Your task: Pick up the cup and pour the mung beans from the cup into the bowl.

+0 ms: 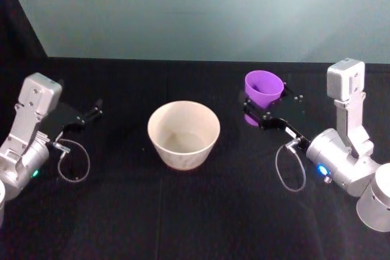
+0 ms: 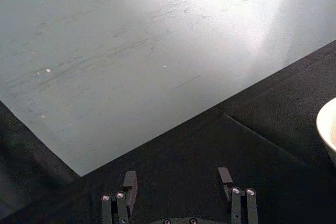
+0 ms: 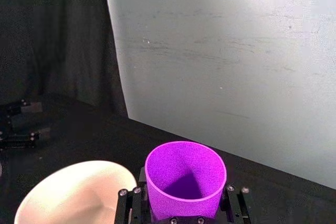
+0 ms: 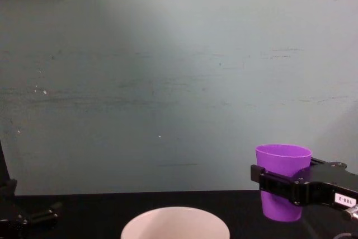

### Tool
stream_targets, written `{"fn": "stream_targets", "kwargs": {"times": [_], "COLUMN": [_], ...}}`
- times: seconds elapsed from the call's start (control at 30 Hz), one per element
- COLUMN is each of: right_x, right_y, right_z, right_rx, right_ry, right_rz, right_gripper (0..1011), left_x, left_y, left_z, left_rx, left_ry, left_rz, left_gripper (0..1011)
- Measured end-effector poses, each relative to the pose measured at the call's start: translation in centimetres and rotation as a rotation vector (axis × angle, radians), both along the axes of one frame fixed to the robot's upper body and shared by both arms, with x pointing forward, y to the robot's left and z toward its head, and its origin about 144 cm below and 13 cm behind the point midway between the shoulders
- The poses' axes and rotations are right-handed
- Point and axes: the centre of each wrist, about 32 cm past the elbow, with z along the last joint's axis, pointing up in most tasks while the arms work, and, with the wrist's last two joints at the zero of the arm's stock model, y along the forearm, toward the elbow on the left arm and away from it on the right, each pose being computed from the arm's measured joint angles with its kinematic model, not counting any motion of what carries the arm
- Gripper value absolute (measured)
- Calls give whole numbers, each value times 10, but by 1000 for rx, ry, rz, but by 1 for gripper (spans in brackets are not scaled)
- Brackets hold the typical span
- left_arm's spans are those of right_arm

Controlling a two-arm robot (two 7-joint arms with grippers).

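My right gripper (image 4: 282, 187) is clamped on the upright cup (image 1: 263, 84), which stands apart to the right of the bowl (image 1: 183, 150), so the pour must carry and tip leftward, while my left gripper (image 2: 178, 179) sits parked at the left, fingers apart.

The chest view's lower edge crops the bowl (image 4: 168, 222).
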Motion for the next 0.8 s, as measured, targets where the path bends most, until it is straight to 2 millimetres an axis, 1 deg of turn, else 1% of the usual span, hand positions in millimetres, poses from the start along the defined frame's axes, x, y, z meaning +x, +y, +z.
{"fn": "stream_targets", "kwargs": {"times": [0.8], "right_x": [0], "right_y": [0], "right_z": [0], "right_rx": [0], "right_ry": [0], "right_rz": [0], "right_gripper": [729], "left_x": [0], "left_y": [0], "left_z": [0], "left_rx": [0], "left_ry": [0], "left_rz": [0], "left_gripper": [1000]}}
